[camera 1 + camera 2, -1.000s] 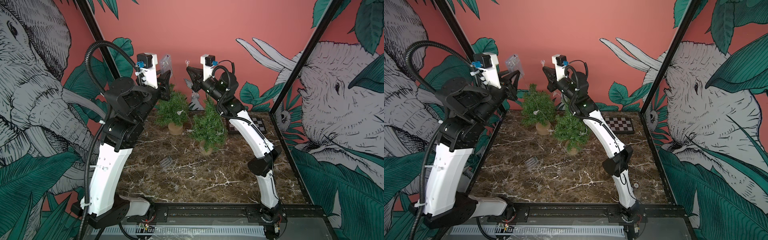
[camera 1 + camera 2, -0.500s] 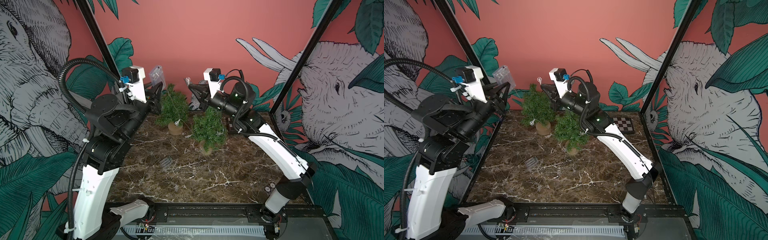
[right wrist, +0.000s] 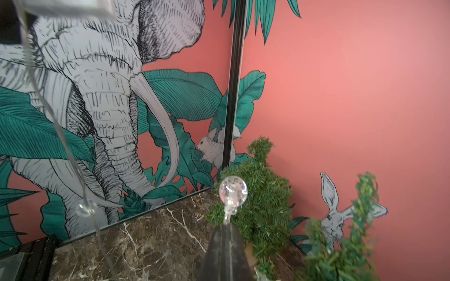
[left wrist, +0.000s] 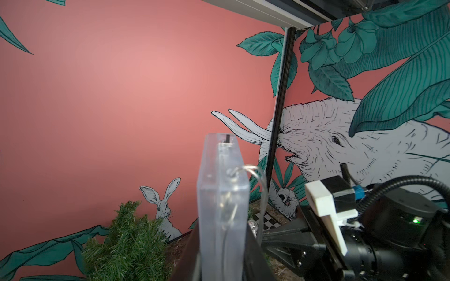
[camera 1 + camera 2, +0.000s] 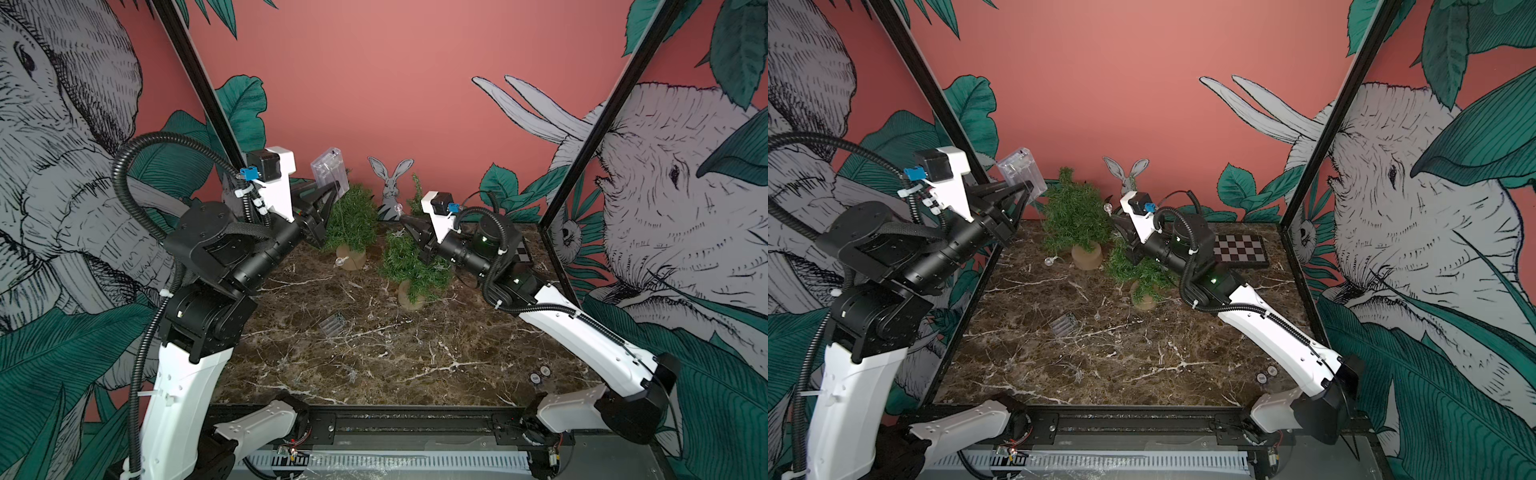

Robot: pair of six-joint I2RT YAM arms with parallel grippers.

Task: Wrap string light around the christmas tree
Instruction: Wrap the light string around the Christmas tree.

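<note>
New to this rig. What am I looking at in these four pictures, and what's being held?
Two robot arms are mounted at the front edge of a marble table. Both top views come from one camera head above the whole scene. The other two pictures come from a camera on each arm's wrist.

On the table stand two small artificial trees, the back tree and the nearer tree. There is also a checkerboard and a small clear ribbed piece.

The left fingers clamp a clear plastic box, and the string light trails from it as a thin wire. The right fingers are shut on that wire just below a clear bulb.
</note>
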